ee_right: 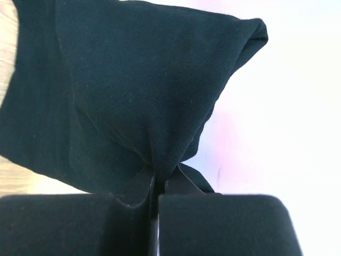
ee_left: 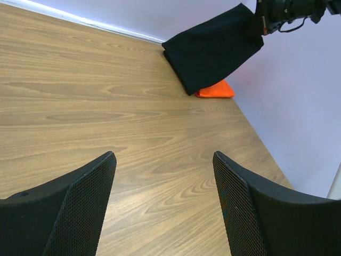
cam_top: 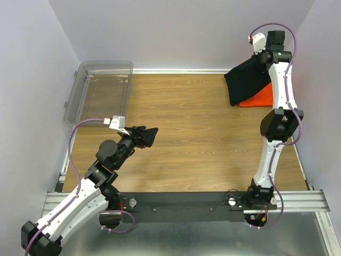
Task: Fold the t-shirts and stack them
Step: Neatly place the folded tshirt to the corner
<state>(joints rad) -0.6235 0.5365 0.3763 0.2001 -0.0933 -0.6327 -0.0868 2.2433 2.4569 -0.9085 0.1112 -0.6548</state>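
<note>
The black t-shirt (cam_top: 246,81) hangs folded at the far right corner, its lower edge draped over the orange t-shirt (cam_top: 258,99), which lies on the table. My right gripper (cam_top: 262,57) is shut on the black shirt's upper edge and holds it up; in the right wrist view the cloth (ee_right: 133,90) bunches into the closed jaws. My left gripper (cam_top: 148,136) is open and empty above the table's left middle. The left wrist view shows its fingers (ee_left: 85,202) wide apart, with the black shirt (ee_left: 213,48) and the orange shirt (ee_left: 216,90) far ahead.
A clear plastic bin (cam_top: 101,88) stands at the far left of the wooden table (cam_top: 186,133). Walls close in the far and right sides near the shirts. A black rail (cam_top: 186,200) runs along the near edge.
</note>
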